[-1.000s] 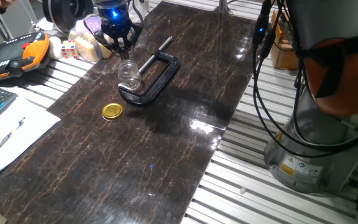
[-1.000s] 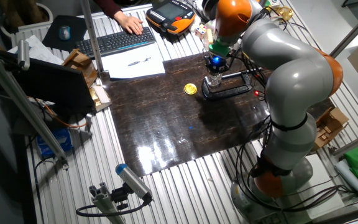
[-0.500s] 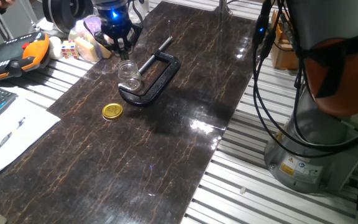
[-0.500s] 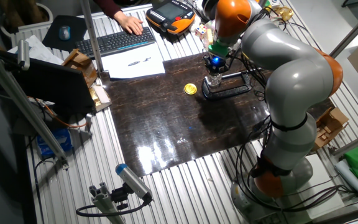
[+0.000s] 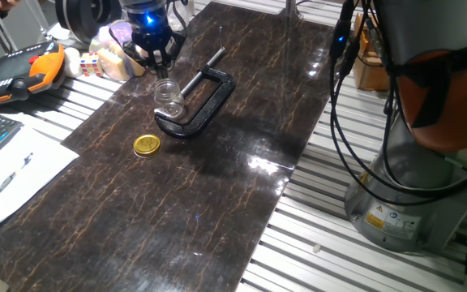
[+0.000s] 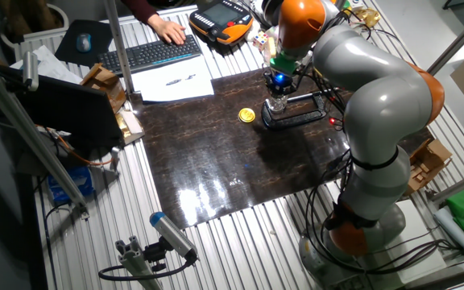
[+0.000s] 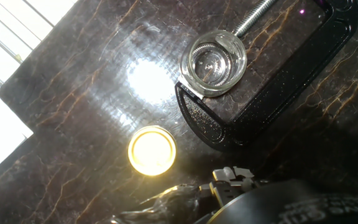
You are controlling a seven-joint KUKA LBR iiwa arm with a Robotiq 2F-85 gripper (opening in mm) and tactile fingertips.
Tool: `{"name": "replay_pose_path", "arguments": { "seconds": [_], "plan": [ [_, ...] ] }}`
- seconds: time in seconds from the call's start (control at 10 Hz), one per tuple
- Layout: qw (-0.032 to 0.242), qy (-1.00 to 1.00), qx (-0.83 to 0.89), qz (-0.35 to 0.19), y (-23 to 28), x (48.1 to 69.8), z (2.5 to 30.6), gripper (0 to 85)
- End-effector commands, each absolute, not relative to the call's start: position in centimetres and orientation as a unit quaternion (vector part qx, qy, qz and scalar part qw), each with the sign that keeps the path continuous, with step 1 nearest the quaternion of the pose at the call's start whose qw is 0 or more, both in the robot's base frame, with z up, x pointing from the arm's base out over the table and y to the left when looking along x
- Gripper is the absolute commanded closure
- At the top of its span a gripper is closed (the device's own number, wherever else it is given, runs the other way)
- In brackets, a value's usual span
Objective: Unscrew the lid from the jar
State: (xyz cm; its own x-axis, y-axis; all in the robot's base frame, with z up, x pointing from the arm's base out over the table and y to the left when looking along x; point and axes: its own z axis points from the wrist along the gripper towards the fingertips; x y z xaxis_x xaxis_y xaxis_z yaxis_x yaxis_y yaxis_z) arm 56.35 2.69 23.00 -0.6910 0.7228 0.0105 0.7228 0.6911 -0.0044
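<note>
Lying flat: 1 lid (image 5: 146,145); 1 open jar (image 5: 167,95) in clamp (image 5: 201,101).

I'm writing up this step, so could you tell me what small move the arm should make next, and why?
Probably a small lift straight up and away. The lid lies flat on the table, apart from the open jar held in the black C-clamp, and the gripper above the jar appears to hold nothing, so the unscrewing looks finished.

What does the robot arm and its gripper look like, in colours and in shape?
The arm has thick, rounded silver-grey segments with orange joints. Black cables run along it, and a yellow warning label sits on its base. The gripper is small and black, with a blue light glowing above its fingers.
</note>
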Motion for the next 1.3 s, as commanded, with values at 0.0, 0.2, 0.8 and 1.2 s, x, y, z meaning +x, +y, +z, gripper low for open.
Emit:
{"name": "replay_pose_path", "arguments": {
  "seconds": [0.0, 0.2, 0.8, 1.2],
  "plan": [
    [0.006, -0.92, -0.393, 0.0, 2.72, 56.34, 22.99, 84.3],
    [0.003, -0.92, -0.393, 0.001, 2.79, 56.3, 22.94, 84.3],
    [0.003, -0.917, -0.398, 0.003, 2.76, 56.22, 22.97, 84.3],
    [0.004, -0.916, -0.401, -0.001, 2.91, 56.27, 22.88, 84.3]
  ]
}}
